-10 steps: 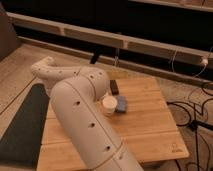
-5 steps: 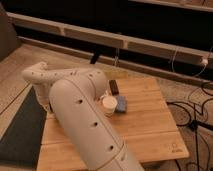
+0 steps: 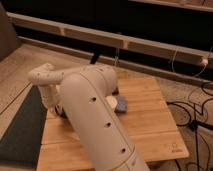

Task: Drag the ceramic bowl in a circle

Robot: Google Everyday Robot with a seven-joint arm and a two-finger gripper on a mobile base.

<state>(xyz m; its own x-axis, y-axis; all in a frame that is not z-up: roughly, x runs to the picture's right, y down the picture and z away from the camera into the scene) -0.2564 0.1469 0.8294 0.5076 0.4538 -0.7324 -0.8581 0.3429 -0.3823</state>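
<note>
My white arm (image 3: 92,115) fills the middle of the camera view and bends back down at the table's left edge. My gripper (image 3: 61,111) shows only as a dark patch below the wrist there, low over the wooden table (image 3: 150,125). The ceramic bowl does not show clearly. It may be part of that dark patch or hidden behind the arm; I cannot tell which.
A small white cup (image 3: 110,101) and a flat blue pad (image 3: 121,104) lie mid-table beside the arm, with a small dark object (image 3: 116,91) just behind them. A dark mat (image 3: 20,125) lies on the floor to the left. Cables (image 3: 195,110) trail to the right.
The arm's bent wrist end has shifted slightly at the table's left edge. The cup and blue pad have not moved.
</note>
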